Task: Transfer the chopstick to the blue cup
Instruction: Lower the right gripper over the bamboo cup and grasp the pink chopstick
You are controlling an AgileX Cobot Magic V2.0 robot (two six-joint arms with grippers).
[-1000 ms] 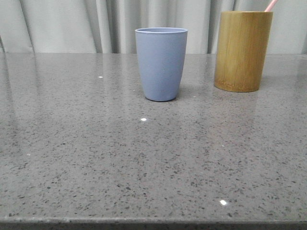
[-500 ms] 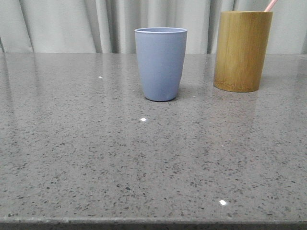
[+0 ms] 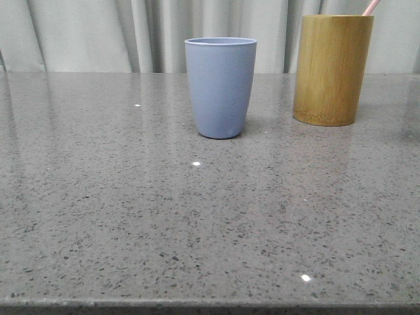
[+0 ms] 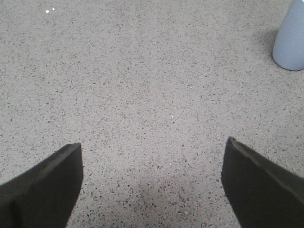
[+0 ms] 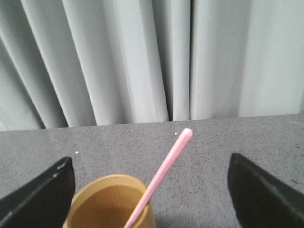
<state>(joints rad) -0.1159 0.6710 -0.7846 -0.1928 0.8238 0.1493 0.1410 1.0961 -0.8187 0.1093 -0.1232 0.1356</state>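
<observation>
**Chopstick leans up between the right pincer's spread fingers**

The chopstick [image 5: 164, 173] stands in the bamboo holder [image 3: 333, 70] at the far right of the table [image 3: 197, 216], its lower end inside and its pink tip [image 3: 371, 6] poking above the rim, slanting up and to the right in the front view. The blue cup [image 3: 220, 86] stands to the holder's left, apart from it, with nothing showing above its rim.

In the right wrist view the right pincer [image 5: 152, 190] is released, its two dark fingers spread wide on either side of the holder's mouth and gripping nothing. The stick's long axis runs steeply up out of the holder, and its free upper part lies between the fingers, near the middle of the gap and not touching either one. So the right arm looks the nearer by far, and closing on the exposed shaft above the rim seems the natural grasp.

The left pincer [image 4: 152, 185] is also released, hanging over bare table with the cup off to one side.
</observation>
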